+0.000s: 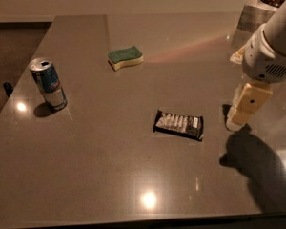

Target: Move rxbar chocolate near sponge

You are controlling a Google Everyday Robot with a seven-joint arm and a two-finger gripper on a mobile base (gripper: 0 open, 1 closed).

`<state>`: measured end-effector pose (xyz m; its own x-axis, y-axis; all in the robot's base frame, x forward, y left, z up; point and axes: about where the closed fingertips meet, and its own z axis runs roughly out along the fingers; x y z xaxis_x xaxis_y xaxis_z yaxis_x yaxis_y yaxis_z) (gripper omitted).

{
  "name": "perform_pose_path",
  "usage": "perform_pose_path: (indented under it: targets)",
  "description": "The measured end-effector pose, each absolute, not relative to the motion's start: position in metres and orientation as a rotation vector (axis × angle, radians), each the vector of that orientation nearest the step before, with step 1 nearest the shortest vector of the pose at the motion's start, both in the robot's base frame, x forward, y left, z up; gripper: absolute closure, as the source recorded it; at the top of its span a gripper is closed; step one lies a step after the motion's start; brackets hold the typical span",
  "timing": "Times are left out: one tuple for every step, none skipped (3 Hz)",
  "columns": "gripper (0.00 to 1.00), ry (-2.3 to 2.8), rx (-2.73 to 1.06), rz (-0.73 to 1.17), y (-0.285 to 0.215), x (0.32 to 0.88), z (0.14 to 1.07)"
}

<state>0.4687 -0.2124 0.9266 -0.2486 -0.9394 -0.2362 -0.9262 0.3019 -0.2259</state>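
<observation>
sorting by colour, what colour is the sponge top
The sponge has a dark green top over pale yellow, camera view; the gripper hangs right of the rxbar chocolate.

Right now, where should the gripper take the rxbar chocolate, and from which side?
Probably mid-length, pinching across the short width of the rxbar chocolate, coming straight down from above. It lies flat on the table with its long axis roughly left-right, so only the long edges give purchase. The gripper sits just right of it, low over the table.
</observation>
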Motion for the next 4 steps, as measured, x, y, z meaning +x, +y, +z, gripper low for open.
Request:
perform_pose_path:
  targets:
    - [0.0, 2.229, -1.768, -0.01, -0.193, 0.469, 0.886]
    - [0.0, 2.209, -1.849, 0.02, -0.175, 0.467, 0.861]
    - [0.0, 2.165, -1.926, 0.026, -0.153, 0.47, 0.848]
    - [0.0, 2.13, -1.984, 0.044, -0.134, 0.472, 0.842]
